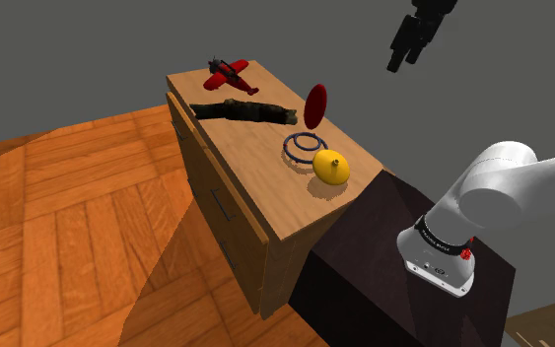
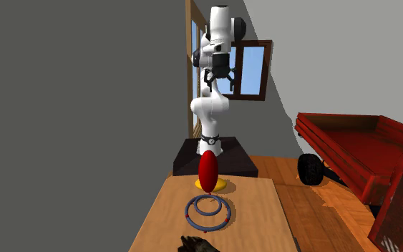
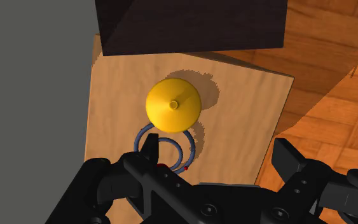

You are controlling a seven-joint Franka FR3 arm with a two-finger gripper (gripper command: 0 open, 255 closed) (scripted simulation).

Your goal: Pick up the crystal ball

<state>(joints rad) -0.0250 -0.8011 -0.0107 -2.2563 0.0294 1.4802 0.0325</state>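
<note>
A glossy red oval ball [image 1: 315,103] stands on edge at the wall side of the wooden cabinet top [image 1: 250,173]; it is also in the second exterior view [image 2: 207,172]. Beside it lie blue wire rings [image 1: 305,146] [image 2: 207,210] [image 3: 188,147] and a yellow round piece with a small stem [image 1: 331,168] [image 3: 173,104]. My black gripper [image 1: 401,57] [image 2: 220,87] [image 3: 218,149] hangs open high above the stand end of the cabinet, holding nothing. In the wrist view its fingers frame the rings and the yellow piece far below.
A red toy plane [image 1: 229,74] and a dark log-like piece [image 1: 242,111] lie at the far end of the cabinet. The dark stand [image 1: 364,266] abuts the near end. A grey wall runs behind; a red cart [image 2: 364,154] stands on the wooden floor.
</note>
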